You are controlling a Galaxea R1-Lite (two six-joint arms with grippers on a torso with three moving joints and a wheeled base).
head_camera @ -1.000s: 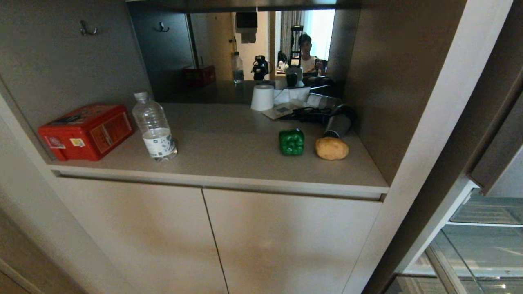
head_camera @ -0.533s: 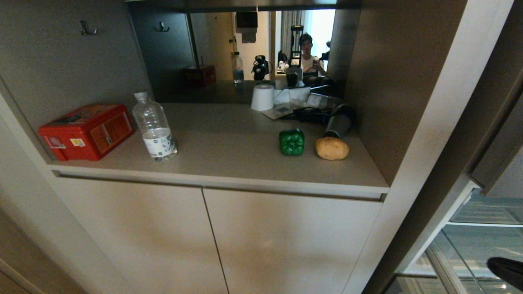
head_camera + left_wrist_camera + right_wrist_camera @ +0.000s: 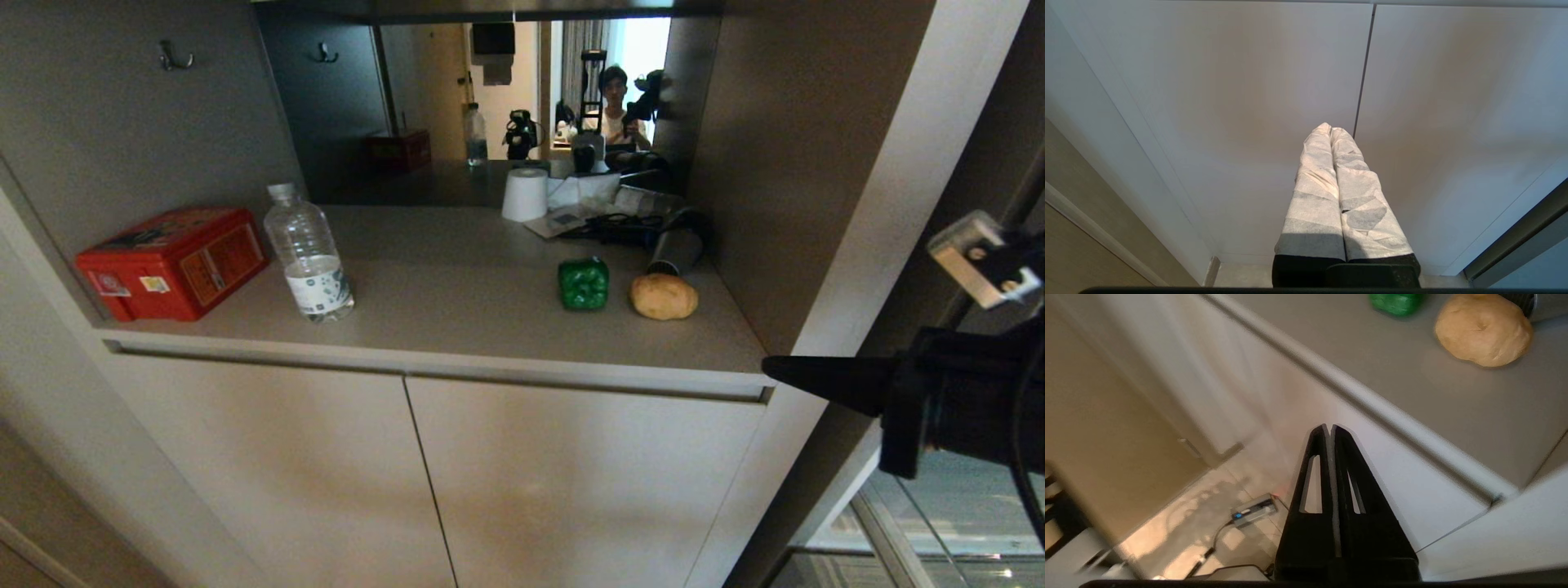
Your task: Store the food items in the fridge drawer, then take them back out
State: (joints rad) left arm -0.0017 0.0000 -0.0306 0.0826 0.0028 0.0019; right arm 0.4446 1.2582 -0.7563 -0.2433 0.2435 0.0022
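The right gripper (image 3: 771,369) has risen into view beside the counter (image 3: 457,327), fingers closed and empty. Pepper (image 3: 583,284) and potato (image 3: 663,296) sit on it, unstored. Pickup approach begins.

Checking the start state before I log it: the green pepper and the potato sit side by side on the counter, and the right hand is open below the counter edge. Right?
Not quite. The right hand is shut, fingers pressed together, as the right wrist view shows. The green pepper and potato do sit side by side on the counter, untouched.
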